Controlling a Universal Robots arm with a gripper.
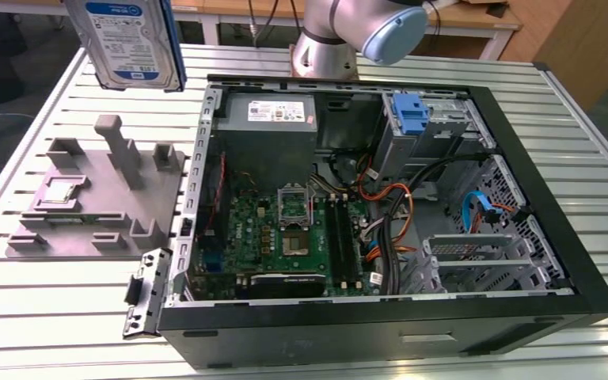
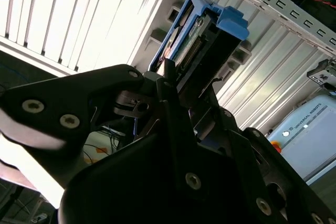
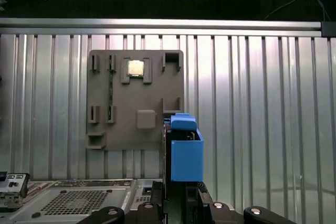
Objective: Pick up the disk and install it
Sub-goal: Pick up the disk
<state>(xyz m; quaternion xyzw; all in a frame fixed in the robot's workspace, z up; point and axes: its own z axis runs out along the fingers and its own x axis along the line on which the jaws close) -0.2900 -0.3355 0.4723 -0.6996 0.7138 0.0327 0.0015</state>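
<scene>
In the exterior view the disk (image 1: 130, 39) – a flat silver metal hard drive with a white-and-blue label and a bright blue plastic bracket along its side – hangs upright in the air at the upper part of the exterior view's left, above the slatted aluminium table (image 1: 600, 158) and clear of everything on it. Below it lies a grey plastic fixture (image 1: 104, 214) with several raised posts. Beside the fixture stands an open black computer case (image 1: 389, 321), with a green motherboard (image 1: 283, 237), a grey power-supply box (image 1: 267, 111) and a blue-handled drive bay (image 1: 410, 115) inside. The silver robot arm (image 1: 336, 32) rises behind the case. In the second wrist view the black gripper (image 2: 170, 80) is clenched on the disk (image 2: 194, 30): its fingers (image 2: 157, 85) press on the two flat faces near one end, and the blue bracket sticks out beyond them, with the table (image 2: 79, 14) far behind. In the first wrist view the blue bracket of the disk (image 3: 186, 153) stands out of the gripper (image 3: 178, 198) – behind it are the fixture (image 3: 121, 124), which holds a small square silver chip (image 3: 136, 67) in one pocket, the table (image 3: 262, 103) and one edge of the case (image 3: 73, 200).
</scene>
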